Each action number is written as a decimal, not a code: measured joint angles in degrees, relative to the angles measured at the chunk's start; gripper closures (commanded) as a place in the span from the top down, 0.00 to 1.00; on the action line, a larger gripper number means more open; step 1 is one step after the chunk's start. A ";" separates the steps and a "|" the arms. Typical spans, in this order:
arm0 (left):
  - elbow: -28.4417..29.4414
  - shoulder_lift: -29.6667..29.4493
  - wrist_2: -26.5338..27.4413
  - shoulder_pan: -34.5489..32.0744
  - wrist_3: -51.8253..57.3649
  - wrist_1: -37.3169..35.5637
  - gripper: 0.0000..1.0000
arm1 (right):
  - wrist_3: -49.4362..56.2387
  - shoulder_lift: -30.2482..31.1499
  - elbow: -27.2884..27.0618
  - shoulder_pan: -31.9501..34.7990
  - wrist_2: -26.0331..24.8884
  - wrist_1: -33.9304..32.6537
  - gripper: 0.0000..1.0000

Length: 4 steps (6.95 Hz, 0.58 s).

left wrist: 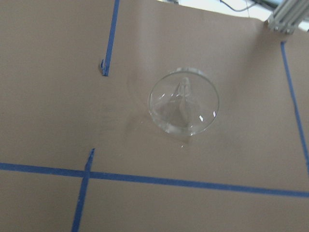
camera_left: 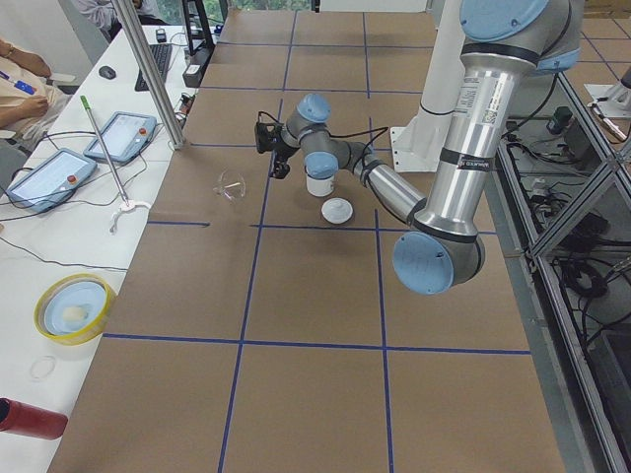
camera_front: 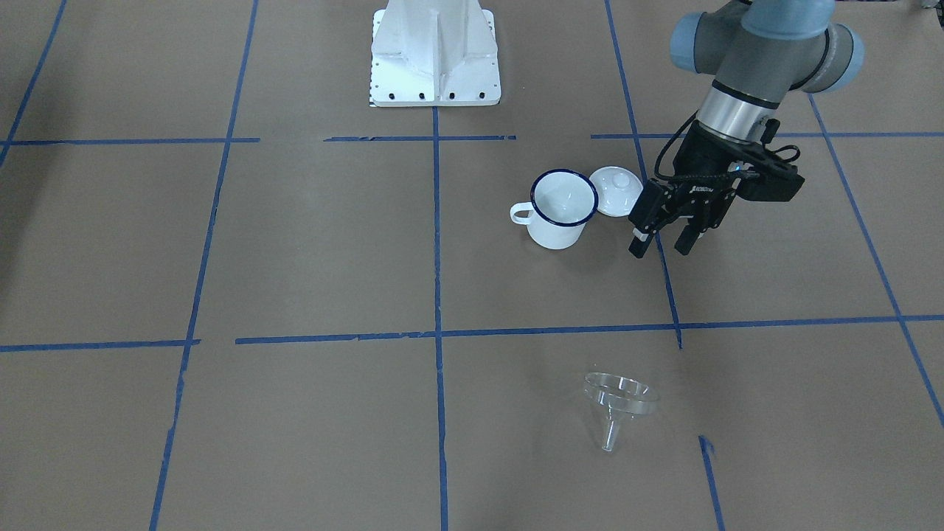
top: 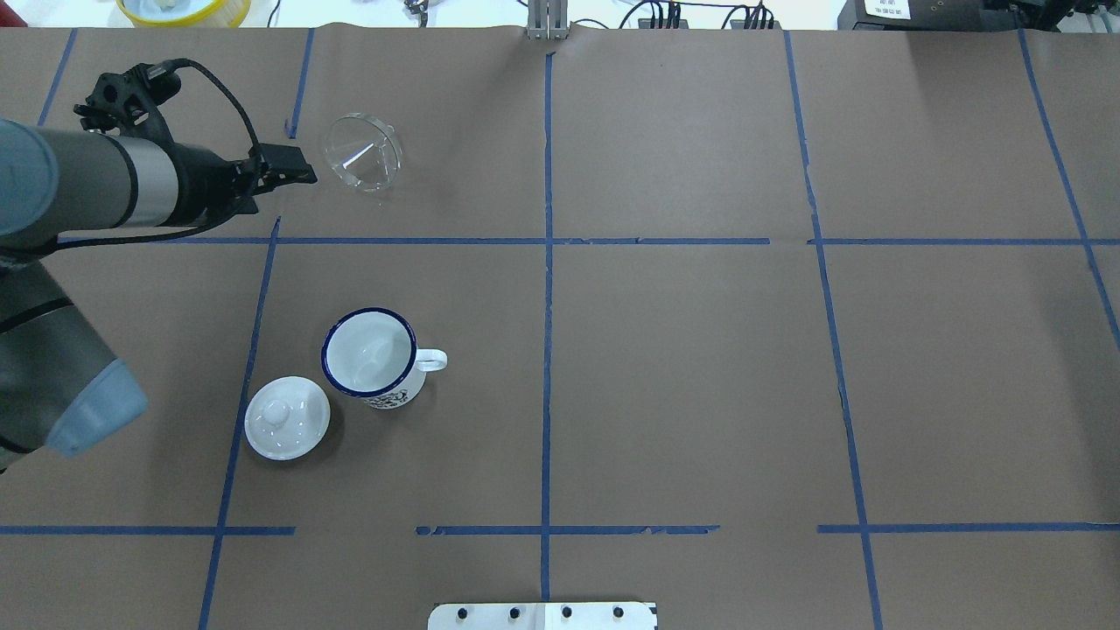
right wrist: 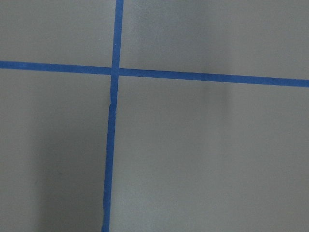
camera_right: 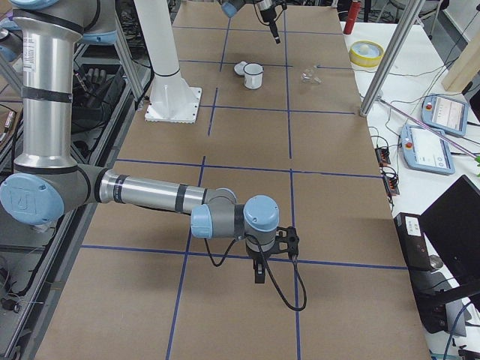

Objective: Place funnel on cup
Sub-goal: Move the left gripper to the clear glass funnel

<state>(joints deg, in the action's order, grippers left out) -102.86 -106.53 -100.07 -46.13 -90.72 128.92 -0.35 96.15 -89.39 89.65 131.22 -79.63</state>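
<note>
Nearest the front-facing camera, the clear funnel lies tipped on its side on the brown-papered bench, spout toward that camera. Well apart from it, on the robot's side, the left claw hangs above the bench, jaws spread wide and empty. The white enamel cup stands upright, holding nothing, with a white domed lid just beside it. The right claw hovers far off; I cannot tell its spread.
</note>
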 measured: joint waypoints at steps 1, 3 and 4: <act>8.78 -4.54 4.11 0.36 -10.51 6.76 0.87 | 0.00 0.00 0.00 0.00 0.00 0.00 1.00; 21.91 -11.32 12.98 2.95 -23.07 14.66 0.87 | 0.00 0.00 0.00 0.00 0.00 0.00 1.00; 26.14 -13.46 15.04 3.62 -26.79 16.88 0.87 | 0.00 0.00 0.00 0.00 0.00 0.00 1.00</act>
<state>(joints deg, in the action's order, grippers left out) -76.71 -119.99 -85.03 -42.51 -117.51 145.79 -0.35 96.15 -89.38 89.65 131.22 -79.63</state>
